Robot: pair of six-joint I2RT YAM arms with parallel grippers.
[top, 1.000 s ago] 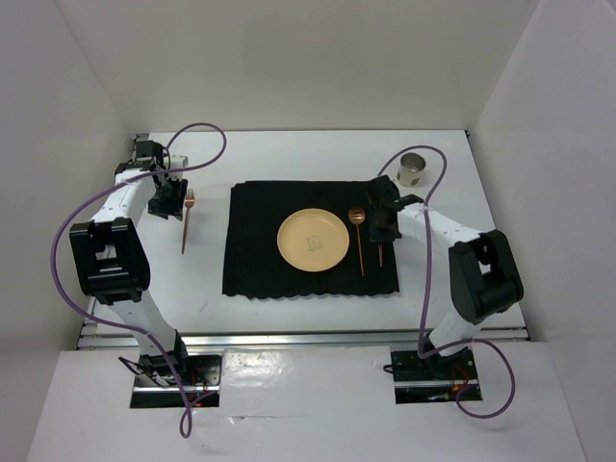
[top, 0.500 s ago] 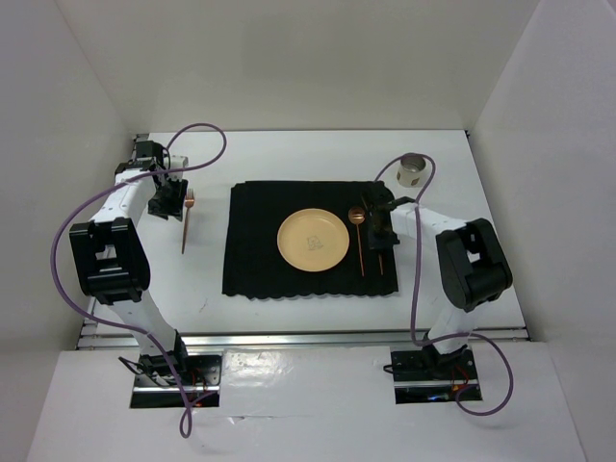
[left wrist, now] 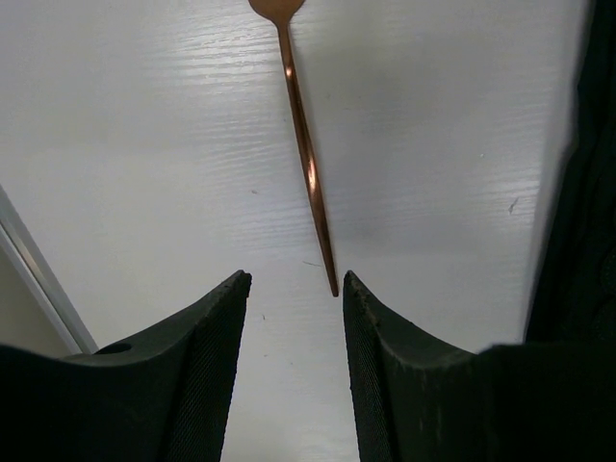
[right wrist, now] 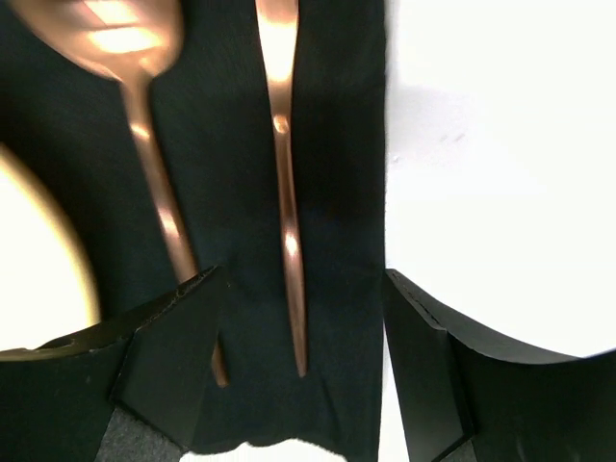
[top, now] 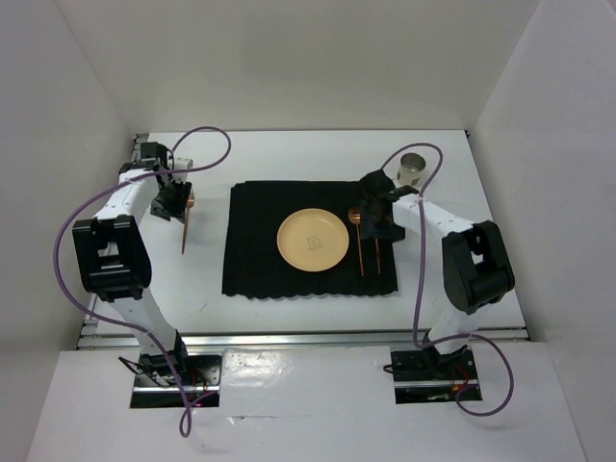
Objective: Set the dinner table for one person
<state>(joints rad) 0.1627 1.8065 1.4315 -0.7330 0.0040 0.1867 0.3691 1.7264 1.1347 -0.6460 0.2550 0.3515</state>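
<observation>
The white dinner table point(top: 289, 308) carries a black mat point(top: 260, 241) with a yellow plate point(top: 313, 239) in its middle. To the right of the plate lie a copper spoon point(top: 358, 241) point(right wrist: 154, 192) and a copper knife point(top: 377, 255) point(right wrist: 287, 221), side by side on the mat. My right gripper point(top: 378, 223) point(right wrist: 303, 298) is open above the knife, which rests free between the jaws. A copper fork point(top: 185, 229) point(left wrist: 306, 164) lies on the table left of the mat. My left gripper point(top: 177, 202) point(left wrist: 294, 289) hovers open over it, holding nothing.
A grey cup point(top: 412, 169) stands on the table behind the right arm. White walls close in the table at the back and both sides. A purple cable loops above each arm.
The right gripper has gone from shut to open, leaving the knife on the mat next to the spoon. The right arm shifted slightly. The left gripper barely moved.
</observation>
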